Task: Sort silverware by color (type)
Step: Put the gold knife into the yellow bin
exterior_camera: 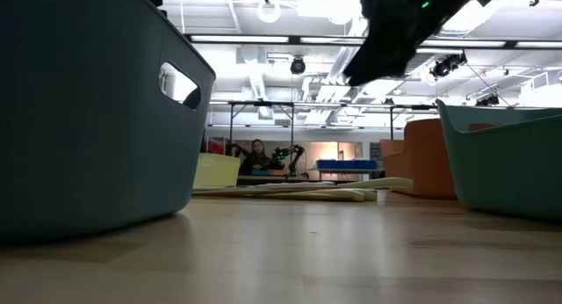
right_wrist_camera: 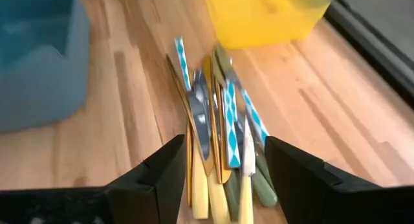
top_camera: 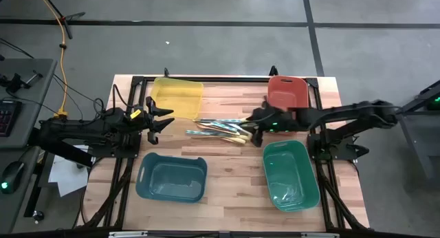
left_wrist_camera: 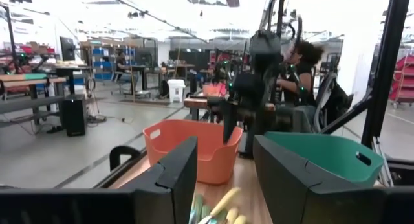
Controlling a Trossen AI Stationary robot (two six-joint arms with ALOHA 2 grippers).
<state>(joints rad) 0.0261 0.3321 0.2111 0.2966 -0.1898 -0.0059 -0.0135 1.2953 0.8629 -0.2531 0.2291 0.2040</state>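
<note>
Hovering over the silverware (right_wrist_camera: 217, 136) pile's handle ends, right gripper (right_wrist_camera: 223, 179) fingers were spread, desk (right_wrist_camera: 149, 101) bare alongside; left gripper (top_camera: 159, 118) open, empty.

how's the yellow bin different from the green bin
The yellow bin sits at the table's far side near the left pincer; the green bin sits at the near side, on the right. The yellow bin looks shallower, the green bin deeper. Both lie apart from the silverware.
</note>
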